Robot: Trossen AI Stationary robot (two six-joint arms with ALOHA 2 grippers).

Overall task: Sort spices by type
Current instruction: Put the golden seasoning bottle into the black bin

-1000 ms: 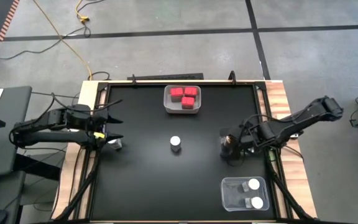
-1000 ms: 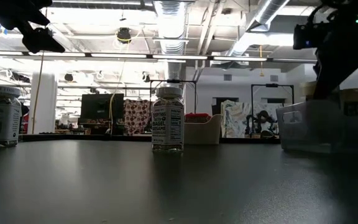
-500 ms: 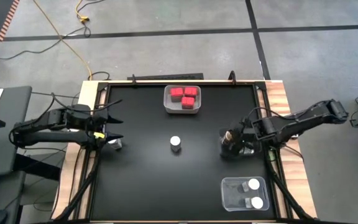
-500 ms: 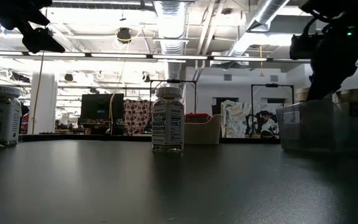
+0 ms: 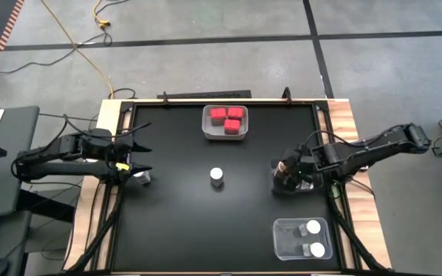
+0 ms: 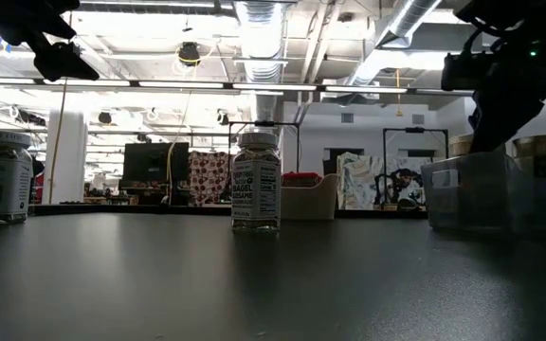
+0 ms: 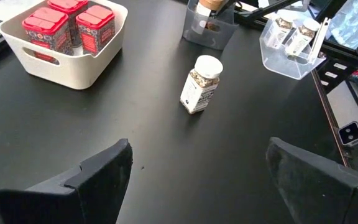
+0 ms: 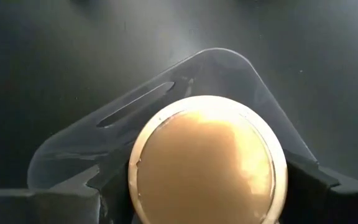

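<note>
While the left gripper (image 5: 140, 157) waits spread wide at nine o'clock on the table (image 5: 175, 222), the right gripper (image 5: 286, 175) sits at three o'clock. Its fingers stand on both sides of a brown jar (image 8: 207, 163) with a round tan lid, down in a small clear bin (image 7: 209, 28). I cannot tell if they squeeze it.

A white bin (image 5: 224, 135), two clear bins (image 5: 282, 244) on a black table (image 5: 183, 222).
</note>
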